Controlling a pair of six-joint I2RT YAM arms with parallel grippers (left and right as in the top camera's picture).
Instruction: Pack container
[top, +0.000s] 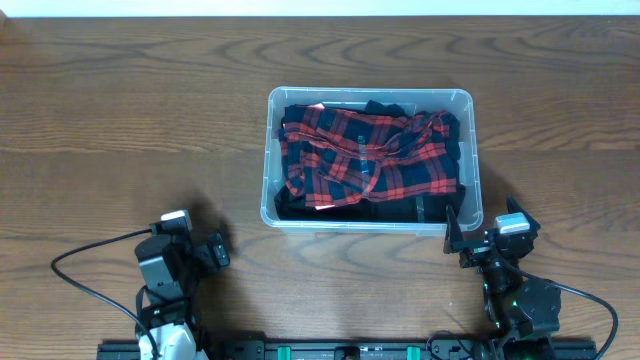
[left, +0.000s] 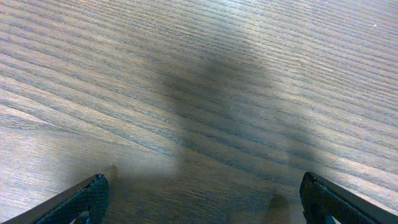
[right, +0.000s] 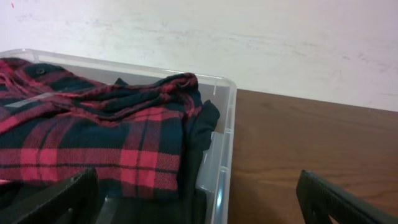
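Two grippers are pictured low at the near edge of the table (top: 100, 120). At left, the left gripper (top: 215, 252) is spread wide over bare wood, empty. Mid-table, the container (top: 370, 92) is filled with a red plaid shirt (top: 370, 155), apparently packed. At right, the right gripper (top: 483, 230), likewise spread and empty, is posed beside its near right corner.

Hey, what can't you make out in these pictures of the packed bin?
- Overhead: the floor of the container, covered by the plaid shirt and dark clothing.
- Overhead: how many dark garments there are; too bunched to count.
- Right wrist: the container's left part, cut off by the frame edge.
- Left wrist: only the table shows; the container is out of view.
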